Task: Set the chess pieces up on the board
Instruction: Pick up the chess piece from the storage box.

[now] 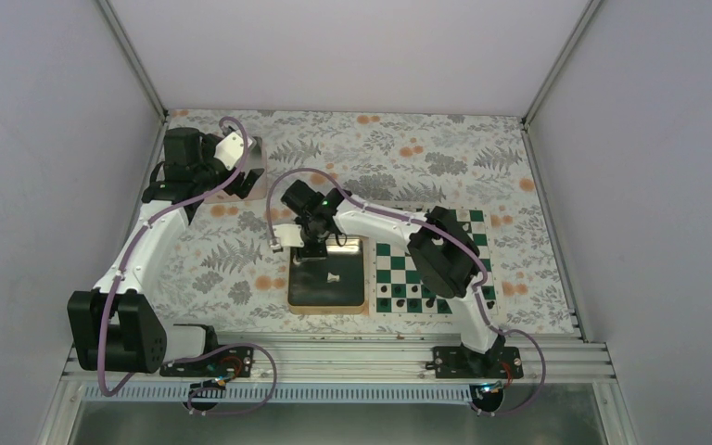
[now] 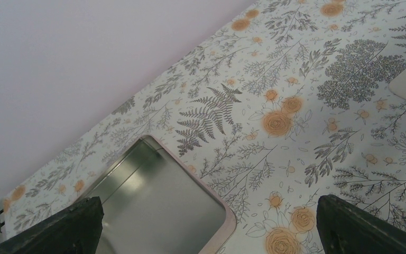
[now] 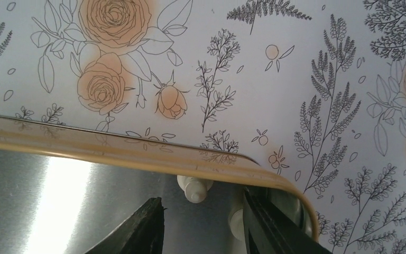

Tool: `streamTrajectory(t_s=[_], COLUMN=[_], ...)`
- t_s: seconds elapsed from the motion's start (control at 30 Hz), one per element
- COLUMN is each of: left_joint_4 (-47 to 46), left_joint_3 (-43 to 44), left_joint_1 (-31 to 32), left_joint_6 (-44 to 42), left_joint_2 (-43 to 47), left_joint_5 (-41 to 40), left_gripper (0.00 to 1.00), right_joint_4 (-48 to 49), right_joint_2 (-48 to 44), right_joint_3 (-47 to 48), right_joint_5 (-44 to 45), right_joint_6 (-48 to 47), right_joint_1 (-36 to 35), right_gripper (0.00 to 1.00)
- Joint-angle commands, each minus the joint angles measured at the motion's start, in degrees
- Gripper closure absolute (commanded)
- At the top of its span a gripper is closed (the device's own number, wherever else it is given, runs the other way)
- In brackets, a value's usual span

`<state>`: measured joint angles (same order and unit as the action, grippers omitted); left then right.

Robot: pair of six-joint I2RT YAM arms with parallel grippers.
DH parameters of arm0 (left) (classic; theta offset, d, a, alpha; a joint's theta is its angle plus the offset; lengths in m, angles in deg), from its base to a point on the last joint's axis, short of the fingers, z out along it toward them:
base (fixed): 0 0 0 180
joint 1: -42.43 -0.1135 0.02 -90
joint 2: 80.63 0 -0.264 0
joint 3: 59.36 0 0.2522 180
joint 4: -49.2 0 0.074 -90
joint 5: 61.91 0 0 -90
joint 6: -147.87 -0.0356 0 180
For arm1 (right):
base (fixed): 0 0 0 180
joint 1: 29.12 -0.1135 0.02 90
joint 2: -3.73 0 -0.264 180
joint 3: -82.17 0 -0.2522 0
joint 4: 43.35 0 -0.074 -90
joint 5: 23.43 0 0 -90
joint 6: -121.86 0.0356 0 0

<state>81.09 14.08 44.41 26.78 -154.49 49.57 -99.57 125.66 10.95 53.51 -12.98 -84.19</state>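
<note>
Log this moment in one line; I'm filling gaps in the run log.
right gripper: open, at white piece in gold-rimmed tray | left gripper: open above second tray | board: partly under right arm

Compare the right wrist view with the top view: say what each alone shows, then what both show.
Right wrist only: two white pieces lying just inside the tray's rim, ahead of the open right jaws. Top only: the board, the left arm, the right arm, one white piece mid-tray. Both: the gold-rimmed tray and floral cloth.

Tiny white pieces (image 3: 194, 189) lying in tray (image 1: 326, 306); board (image 1: 394, 264) flat alongside.
</note>
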Motion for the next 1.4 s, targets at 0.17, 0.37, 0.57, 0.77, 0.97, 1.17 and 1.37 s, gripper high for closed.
streamTrajectory(t_s=[0.17, 0.37, 0.57, 0.77, 0.97, 1.17, 1.37], left_joint_4=[-0.56, -0.6, -0.55, -0.69, -0.58, -0.47, -0.62], left_joint_3=[0.04, 0.04, 0.09, 0.0, 0.08, 0.22, 0.16], left_joint_1=[-0.22, -0.22, -0.22, -0.22, -0.32, -0.27, -0.27], left_joint_6=[-0.81, -0.77, -0.81, -0.79, -0.77, -0.72, -0.81], left_joint_2=[1.01, 1.0, 0.93, 1.01, 1.02, 1.09, 1.0], left_joint_5=[0.88, 1.09, 1.2, 1.03, 0.99, 0.81, 0.67], left_gripper=[0.0, 0.0, 0.0, 0.0, 0.0, 0.0, 0.0], right_joint_4=[-0.1, -0.11, 0.05, -0.2, -1.94, -6.31, -10.02], right_joint_2=[1.75, 2.36, 2.76, 2.61, 1.54, -3.59, -11.78], right_joint_3=[2.18, 2.08, 2.09, 1.98, 2.01, 2.6, 4.16], right_joint_5=[-2.43, -2.66, -2.5, -4.06, -3.26, 0.0, 3.59], right_joint_6=[0.94, 1.2, 1.41, 1.35, 1.11, 0.68, 1.56], right_joint_1=[-0.91, -1.01, -1.18, -1.28, -1.24, 0.09, 6.48], right_gripper=[0.6, 0.62, 0.67, 0.85, 0.96, 0.96, 0.96])
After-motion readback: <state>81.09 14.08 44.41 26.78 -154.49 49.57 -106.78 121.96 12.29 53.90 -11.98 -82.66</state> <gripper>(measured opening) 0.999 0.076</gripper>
